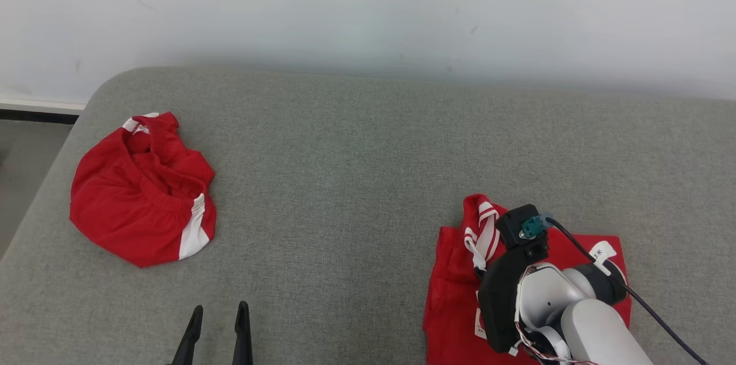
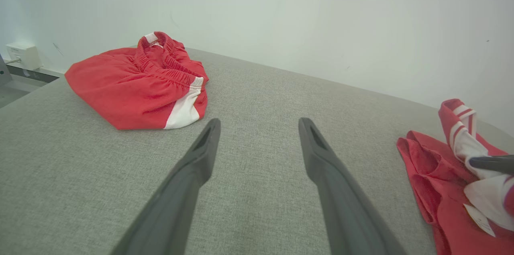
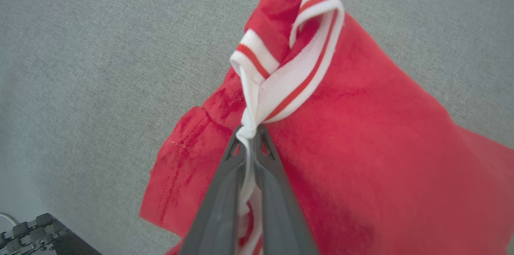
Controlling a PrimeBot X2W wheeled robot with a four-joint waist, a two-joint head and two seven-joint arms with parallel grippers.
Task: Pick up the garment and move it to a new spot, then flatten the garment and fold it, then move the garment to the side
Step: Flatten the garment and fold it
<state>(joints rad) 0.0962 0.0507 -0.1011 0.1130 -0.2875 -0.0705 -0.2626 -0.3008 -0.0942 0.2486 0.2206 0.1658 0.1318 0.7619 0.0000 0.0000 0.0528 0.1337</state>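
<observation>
Lower right, right gripper [image 3: 249,131] is pinching the shirt collar [image 3: 297,82] to lift it; left gripper [image 1: 220,307] is hanging open, empty.

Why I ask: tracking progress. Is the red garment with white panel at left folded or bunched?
Bunched. The red garment with white panel lies in a rumpled heap, elastic waistband gaping, apart from the open left gripper.
</observation>
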